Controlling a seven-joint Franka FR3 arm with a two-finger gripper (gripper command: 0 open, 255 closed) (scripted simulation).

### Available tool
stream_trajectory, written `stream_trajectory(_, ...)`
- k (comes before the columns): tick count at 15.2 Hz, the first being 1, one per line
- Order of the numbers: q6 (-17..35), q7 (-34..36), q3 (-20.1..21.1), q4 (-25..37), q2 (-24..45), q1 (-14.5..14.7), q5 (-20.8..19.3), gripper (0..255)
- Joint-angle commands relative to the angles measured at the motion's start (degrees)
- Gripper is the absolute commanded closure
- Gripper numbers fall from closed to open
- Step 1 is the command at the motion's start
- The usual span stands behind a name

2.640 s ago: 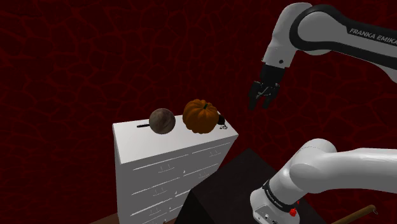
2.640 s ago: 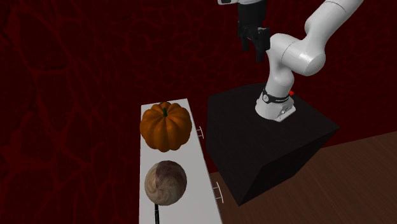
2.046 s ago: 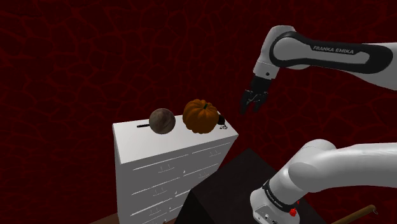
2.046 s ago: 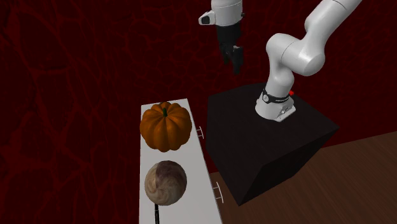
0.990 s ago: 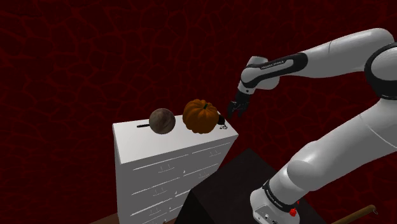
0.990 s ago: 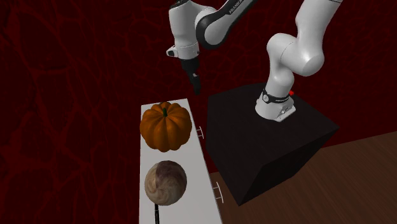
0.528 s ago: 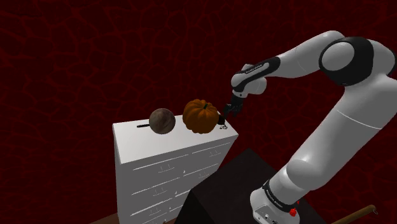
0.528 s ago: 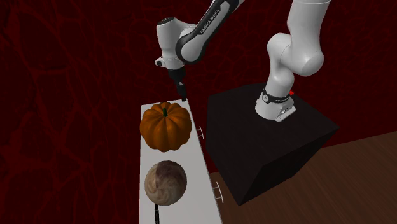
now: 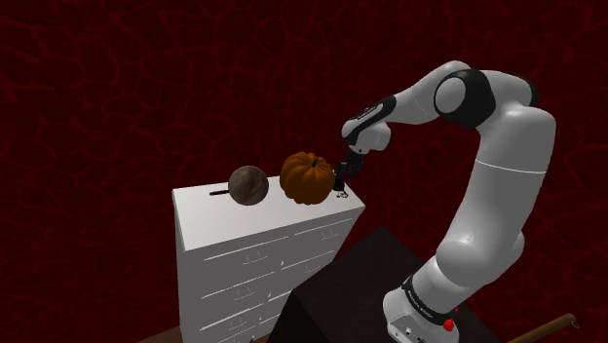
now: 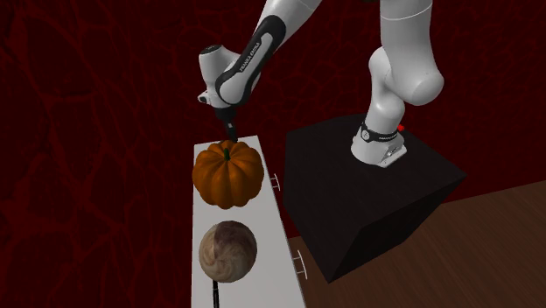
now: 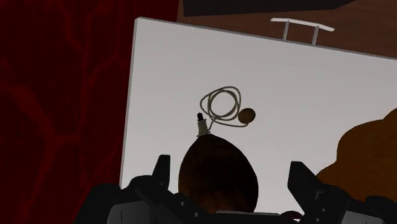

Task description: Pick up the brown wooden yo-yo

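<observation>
1 dark brown round yo-yo [image 11: 216, 175], laid on a white chest of drawers [image 11: 165, 83], is straddled, untouched, by wide-set jaws.

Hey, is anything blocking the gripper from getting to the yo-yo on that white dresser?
Nothing visible does. The gripper is open, one finger on either side of the dark brown yo-yo on the white dresser top. The pumpkin sits beside it, outside the fingers, not between.
</observation>
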Motion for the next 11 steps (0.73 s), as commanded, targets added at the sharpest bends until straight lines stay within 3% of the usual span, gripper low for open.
stream_trajectory(1, 1.3, -0.9, 0.5, 0.9, 2.1, -0.6, 1.0, 0)
stream_trajectory(9, 4.4, -2.1, 1.8, 1.4, 5.9, -1.5, 2.7, 0)
stream_trajectory(10, 4.3, -2.1, 1.8, 1.4, 5.9, -1.5, 2.7, 255)
stream_trajectory(11, 4.4, -2.1, 1.8, 1.5, 5.9, -1.5, 2.7, 255)
